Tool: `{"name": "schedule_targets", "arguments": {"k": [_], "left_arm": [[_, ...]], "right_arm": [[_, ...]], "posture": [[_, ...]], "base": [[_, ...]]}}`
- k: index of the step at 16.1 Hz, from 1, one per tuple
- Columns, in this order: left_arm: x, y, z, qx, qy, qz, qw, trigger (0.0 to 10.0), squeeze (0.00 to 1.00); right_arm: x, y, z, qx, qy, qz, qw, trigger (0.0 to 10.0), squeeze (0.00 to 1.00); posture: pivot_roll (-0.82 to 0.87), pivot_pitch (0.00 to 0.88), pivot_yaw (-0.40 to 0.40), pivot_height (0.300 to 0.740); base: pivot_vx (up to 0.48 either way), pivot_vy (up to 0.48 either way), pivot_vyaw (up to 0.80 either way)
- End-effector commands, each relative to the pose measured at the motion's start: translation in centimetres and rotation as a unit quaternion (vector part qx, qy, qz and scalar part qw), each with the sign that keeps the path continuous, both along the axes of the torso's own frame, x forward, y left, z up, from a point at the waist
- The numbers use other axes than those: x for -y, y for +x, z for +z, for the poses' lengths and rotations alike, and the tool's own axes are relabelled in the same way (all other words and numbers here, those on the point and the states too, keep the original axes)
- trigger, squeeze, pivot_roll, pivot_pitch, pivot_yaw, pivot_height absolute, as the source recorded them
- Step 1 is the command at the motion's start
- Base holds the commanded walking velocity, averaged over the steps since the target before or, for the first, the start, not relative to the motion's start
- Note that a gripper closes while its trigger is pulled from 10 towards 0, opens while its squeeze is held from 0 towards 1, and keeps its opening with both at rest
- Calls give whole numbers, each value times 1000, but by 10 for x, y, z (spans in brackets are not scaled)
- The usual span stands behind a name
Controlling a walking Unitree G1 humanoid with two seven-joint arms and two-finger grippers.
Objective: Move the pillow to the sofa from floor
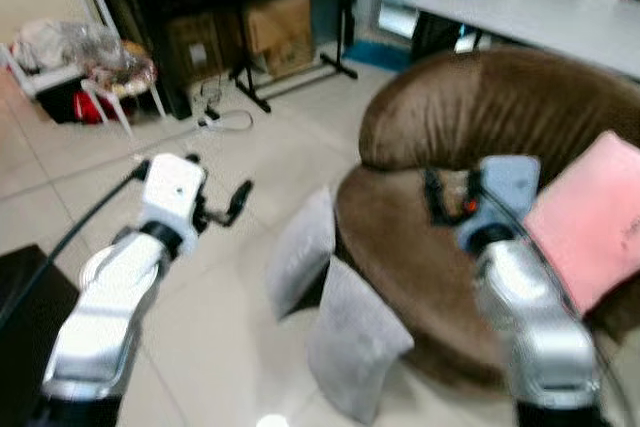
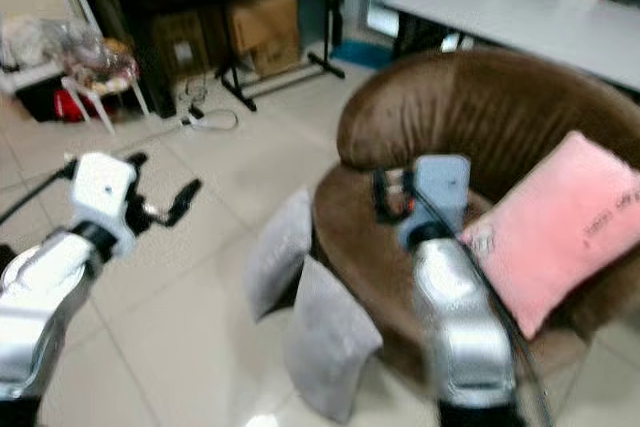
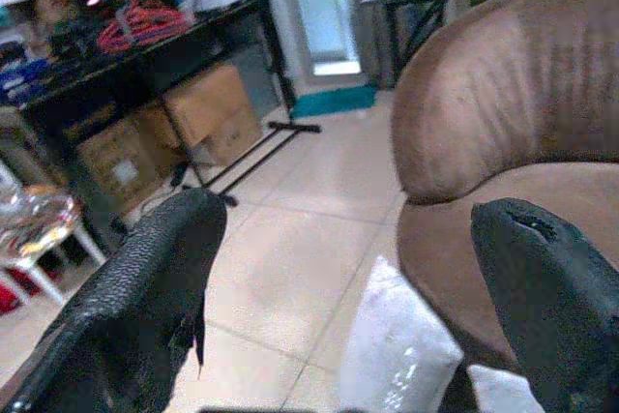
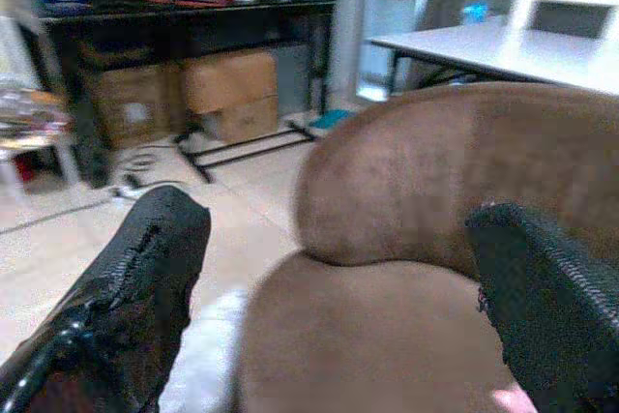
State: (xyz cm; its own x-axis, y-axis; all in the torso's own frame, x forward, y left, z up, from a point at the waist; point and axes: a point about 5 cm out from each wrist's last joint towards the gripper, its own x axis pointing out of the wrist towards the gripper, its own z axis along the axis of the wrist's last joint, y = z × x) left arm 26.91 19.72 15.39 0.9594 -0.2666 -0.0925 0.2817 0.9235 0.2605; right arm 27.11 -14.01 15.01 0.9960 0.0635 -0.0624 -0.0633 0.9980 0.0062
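Approach step, nothing grasped. Left pincer raised over floor, fingers apart; right pincer above sofa seat, fingers apart. Two grey pillows upright on floor, leaning against sofa front: soft, rectangular. Next move likely: lower, clamp nearer pillow's top edge.

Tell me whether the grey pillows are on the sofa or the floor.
On the floor: both grey pillows stand on edge on the tiles, leaning against the brown sofa.
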Motion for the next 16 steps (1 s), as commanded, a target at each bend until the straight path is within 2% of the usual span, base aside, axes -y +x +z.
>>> {"name": "schedule_targets", "arguments": {"k": [1,4,5,7,9,11,12,13,16], "left_arm": [[5,2,4,6,-1,-11,1000,10000,1000],[6,3,4,6,-1,-14,1000,10000,1000],[6,4,4,6,-1,-14,1000,10000,1000],[6,6,5,8,-1,-15,1000,10000,1000],[5,8,6,14,-3,-7,1000,10000,1000],[5,8,6,15,4,1,1000,10000,792],[5,8,6,18,8,0,1000,10000,635],[5,8,5,18,14,0,1000,10000,573],[8,8,3,18,19,-2,1000,10000,490]], "right_arm": [[6,0,1,4,-8,-9,1000,10000,1000],[7,0,1,4,-4,-13,1000,10000,1000],[7,0,1,4,-3,-15,1000,10000,729],[9,1,2,8,-5,-24,1000,10000,0],[11,2,0,-4,-8,-33,999,10000,0],[8,0,0,-4,10,-18,1000,10000,0],[9,0,-1,-4,12,-20,1000,10000,0],[10,-1,-2,-6,13,-25,1000,10000,0],[14,-3,-6,-11,6,-33,999,10000,0]], "posture": [[-113,0,26,740],[-117,0,31,740],[-117,0,31,740],[-120,0,35,740],[-121,0,33,736],[-120,0,29,717],[-122,0,28,707],[-122,0,28,698],[-122,0,29,668]], "base": [[277,0,0],[277,0,0],[277,0,0],[276,0,0],[137,0,0],[0,0,0],[0,0,0],[0,0,0],[0,0,0]]}}
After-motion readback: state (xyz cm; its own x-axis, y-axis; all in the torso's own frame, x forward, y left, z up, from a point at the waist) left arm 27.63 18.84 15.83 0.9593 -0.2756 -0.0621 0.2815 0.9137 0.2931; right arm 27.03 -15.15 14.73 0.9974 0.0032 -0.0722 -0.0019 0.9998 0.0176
